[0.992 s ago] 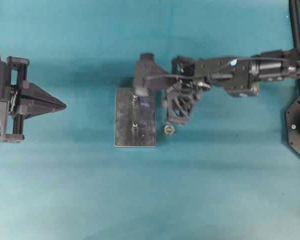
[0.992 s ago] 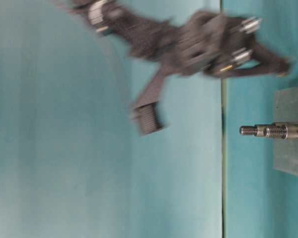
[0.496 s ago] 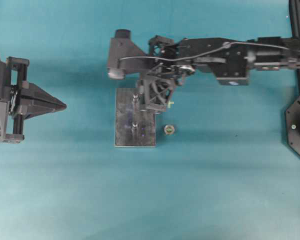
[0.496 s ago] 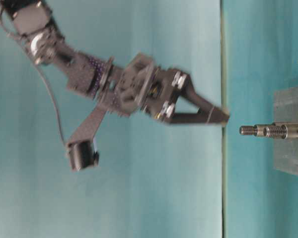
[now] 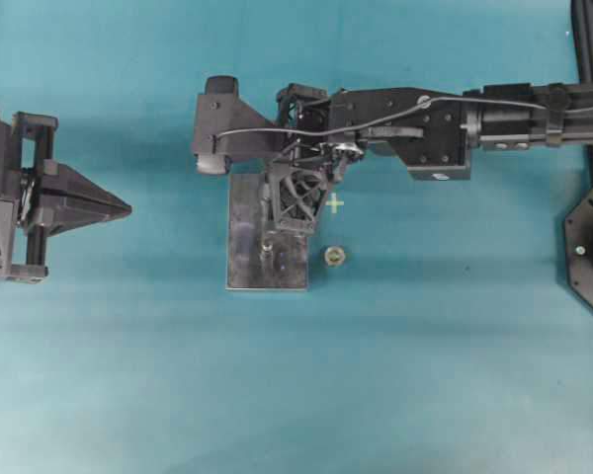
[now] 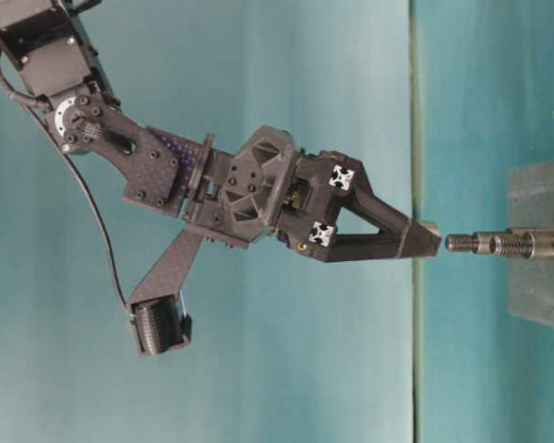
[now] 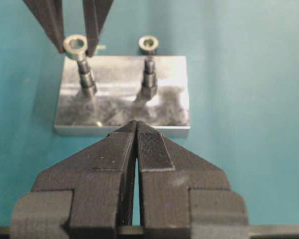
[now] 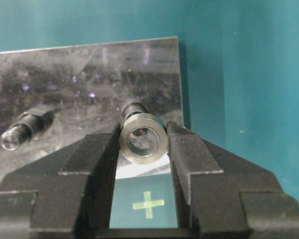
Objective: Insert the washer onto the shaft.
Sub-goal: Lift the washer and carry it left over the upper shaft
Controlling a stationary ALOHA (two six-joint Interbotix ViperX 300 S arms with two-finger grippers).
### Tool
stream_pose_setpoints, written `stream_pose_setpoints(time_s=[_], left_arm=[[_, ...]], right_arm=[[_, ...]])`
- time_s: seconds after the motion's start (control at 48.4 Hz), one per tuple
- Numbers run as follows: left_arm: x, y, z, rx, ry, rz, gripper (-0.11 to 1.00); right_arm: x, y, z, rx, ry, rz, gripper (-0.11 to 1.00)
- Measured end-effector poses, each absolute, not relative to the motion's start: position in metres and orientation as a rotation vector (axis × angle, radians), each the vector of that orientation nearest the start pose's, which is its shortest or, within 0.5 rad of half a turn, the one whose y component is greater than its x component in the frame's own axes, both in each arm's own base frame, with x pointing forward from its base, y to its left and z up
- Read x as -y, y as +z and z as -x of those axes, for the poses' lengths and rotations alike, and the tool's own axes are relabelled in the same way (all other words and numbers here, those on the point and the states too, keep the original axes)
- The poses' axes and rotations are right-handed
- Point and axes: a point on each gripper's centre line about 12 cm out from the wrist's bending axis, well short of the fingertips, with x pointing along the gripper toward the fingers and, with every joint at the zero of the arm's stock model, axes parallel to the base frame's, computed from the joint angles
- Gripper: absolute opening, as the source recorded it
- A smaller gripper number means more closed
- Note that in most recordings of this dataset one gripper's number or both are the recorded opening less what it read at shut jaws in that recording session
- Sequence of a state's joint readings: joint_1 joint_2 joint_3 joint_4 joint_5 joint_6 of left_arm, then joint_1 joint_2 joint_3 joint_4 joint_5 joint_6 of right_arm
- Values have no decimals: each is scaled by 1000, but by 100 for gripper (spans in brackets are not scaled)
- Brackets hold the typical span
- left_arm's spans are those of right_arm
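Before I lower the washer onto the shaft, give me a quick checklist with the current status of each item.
1. Washer clamped flat in right gripper: ok.
2. Washer hole over the shaft tip: ok in the left wrist view; exact centring cannot tell.
3. Washer not yet on the shaft, gap visible: ok.
4. Left gripper shut and away from the metal block: ok.
5. Second washer beside the block, out of the path: ok.

A robotics lab bench — a plain teal mat (image 5: 296, 395) covers the whole tabletop, a black robot arm (image 5: 494, 104) reaches in from the right of the overhead frame, and a machined metal fixture plate (image 5: 245, 252) with threaded studs sits mid-frame — no household clutter.
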State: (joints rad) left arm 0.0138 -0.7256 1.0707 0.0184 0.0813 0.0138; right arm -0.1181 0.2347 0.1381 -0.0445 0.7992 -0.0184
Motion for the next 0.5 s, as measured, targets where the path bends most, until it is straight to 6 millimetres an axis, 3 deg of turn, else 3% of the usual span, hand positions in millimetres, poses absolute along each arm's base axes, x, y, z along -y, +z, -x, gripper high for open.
stream_pose_setpoints(time_s=[0.496], left_arm=[[-3, 241, -235, -427, 9, -28, 0]], right_arm=[[56, 175, -452, -1197, -100, -9, 33]])
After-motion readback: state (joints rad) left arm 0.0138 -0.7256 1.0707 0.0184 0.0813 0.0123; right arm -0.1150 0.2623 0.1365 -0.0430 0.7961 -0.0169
